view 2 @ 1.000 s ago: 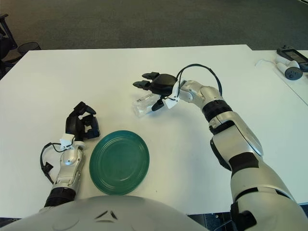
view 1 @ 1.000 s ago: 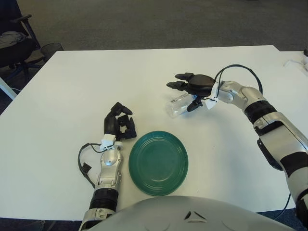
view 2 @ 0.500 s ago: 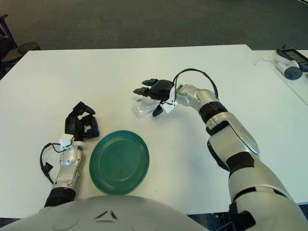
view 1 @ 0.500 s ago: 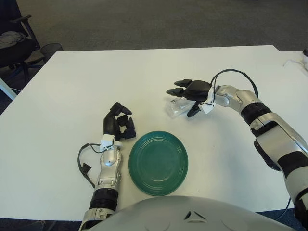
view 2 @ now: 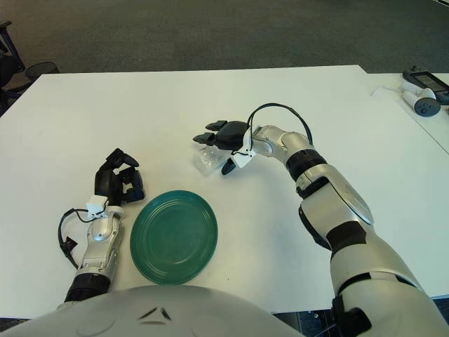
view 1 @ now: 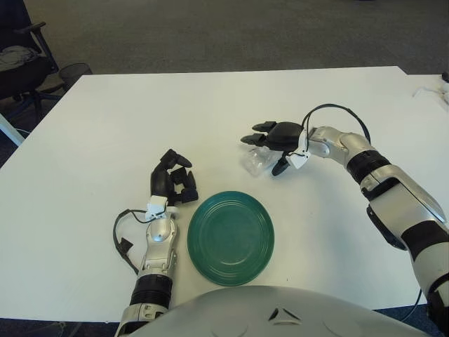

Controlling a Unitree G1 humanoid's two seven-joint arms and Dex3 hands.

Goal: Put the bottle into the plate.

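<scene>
Your right hand (view 1: 275,140) sits over the clear bottle (view 1: 257,161), which lies on its side on the worktop (view 1: 105,119) about midway between its left and right edges; the fingers arch over it, thumb beside it, but you cannot tell if they grip. The green plate (view 1: 231,236) near the front edge holds nothing. Your left hand (view 1: 173,181), fingers curled, shows just left of the plate.
</scene>
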